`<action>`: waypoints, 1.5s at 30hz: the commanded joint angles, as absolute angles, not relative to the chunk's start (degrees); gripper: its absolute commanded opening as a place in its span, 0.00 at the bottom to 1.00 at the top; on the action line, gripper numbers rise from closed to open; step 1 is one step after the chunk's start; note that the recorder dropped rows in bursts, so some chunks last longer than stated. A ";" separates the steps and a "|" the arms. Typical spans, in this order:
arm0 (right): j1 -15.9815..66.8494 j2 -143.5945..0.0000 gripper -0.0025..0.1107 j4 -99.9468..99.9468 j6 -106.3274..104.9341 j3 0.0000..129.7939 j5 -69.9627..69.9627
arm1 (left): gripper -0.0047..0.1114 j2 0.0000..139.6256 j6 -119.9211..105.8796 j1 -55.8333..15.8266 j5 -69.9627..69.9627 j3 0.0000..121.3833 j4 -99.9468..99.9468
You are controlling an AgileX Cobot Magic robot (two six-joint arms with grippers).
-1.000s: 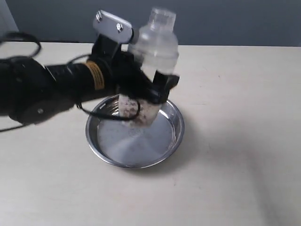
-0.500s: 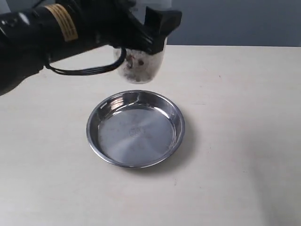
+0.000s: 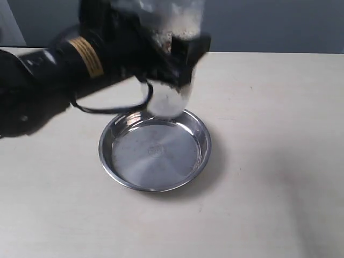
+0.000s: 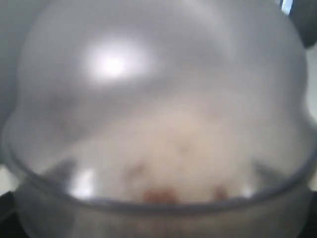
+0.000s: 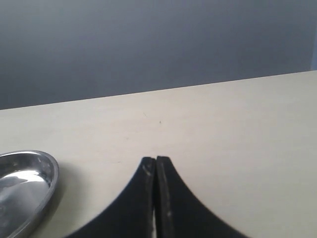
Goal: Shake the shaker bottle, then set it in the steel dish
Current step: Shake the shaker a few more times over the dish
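The shaker bottle (image 3: 173, 80), frosted clear plastic with pinkish-brown granules, hangs upright and motion-blurred above the far rim of the steel dish (image 3: 115, 161). My left gripper (image 3: 172, 54) is shut on its body, the black arm reaching in from the left. The bottle's domed shoulder (image 4: 158, 99) fills the left wrist view, hiding the jaws. The dish's rim (image 5: 47, 183) also shows in the right wrist view. My right gripper (image 5: 156, 159) is shut on nothing, low over bare table to the right of the dish, outside the exterior view.
The pale wooden table (image 3: 269, 134) stretches to the right and front of the dish. A grey wall (image 3: 269, 21) stands behind the table's far edge.
The left arm swung the bottle up above the dish, then back down toward its far rim. The granules have shifted inside. The dish has stayed put.
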State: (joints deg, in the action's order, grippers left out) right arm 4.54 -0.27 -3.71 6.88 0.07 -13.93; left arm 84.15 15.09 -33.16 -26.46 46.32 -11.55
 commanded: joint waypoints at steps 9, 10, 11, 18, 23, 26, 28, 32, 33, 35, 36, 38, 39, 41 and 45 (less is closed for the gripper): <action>4.65 0.00 0.01 -3.56 6.68 0.00 -13.20 | 0.04 88.76 16.61 -33.20 -18.09 46.34 -11.14; 4.65 0.00 0.01 -3.56 6.68 0.00 -13.20 | 0.04 88.64 18.22 -33.20 -23.01 44.85 -11.14; 4.65 0.00 0.01 -3.56 6.68 0.00 -13.20 | 0.04 87.02 18.35 -33.20 -25.01 45.47 -11.39; 4.65 0.00 0.01 -3.56 6.68 0.00 -13.08 | 0.04 89.53 17.66 -32.71 -19.42 45.38 -9.96; 4.65 0.00 0.01 -3.56 6.68 0.00 -13.19 | 0.04 80.47 17.23 -33.13 -18.21 50.35 -13.59; 4.65 0.00 0.01 -3.56 6.68 0.00 -13.19 | 0.04 87.75 18.46 -32.89 -23.31 45.67 -12.68; 4.65 0.00 0.01 -3.56 6.68 0.00 -13.19 | 0.04 81.71 15.72 -32.71 -27.38 50.77 -15.11; 4.65 0.00 0.01 -3.56 6.68 0.00 -13.31 | 0.04 83.81 18.38 -33.30 -19.11 49.58 -15.00; 4.65 0.00 0.01 -3.56 6.68 0.00 -13.31 | 0.04 87.03 19.57 -33.32 -19.61 46.74 -15.00; 4.65 0.00 0.01 -3.56 6.68 0.00 -13.20 | 0.04 92.10 23.82 -33.19 -25.59 41.85 -14.59; 4.65 0.00 0.01 -3.56 6.68 0.00 -13.20 | 0.04 90.75 23.97 -32.97 -28.10 42.16 -14.82; 4.65 0.00 0.01 -3.56 6.68 0.00 -13.20 | 0.04 85.71 22.25 -32.42 -32.45 44.96 -16.02; 4.65 0.00 0.01 -3.56 6.68 0.00 -13.20 | 0.04 83.14 20.49 -32.03 -32.31 46.64 -16.66; 4.65 0.00 0.01 -3.56 6.68 0.00 -13.20 | 0.04 81.93 19.05 -31.89 -25.09 47.99 -16.03; 4.65 0.00 0.01 -3.56 6.68 0.00 -13.20 | 0.04 90.08 19.33 -30.85 -25.11 43.68 -14.69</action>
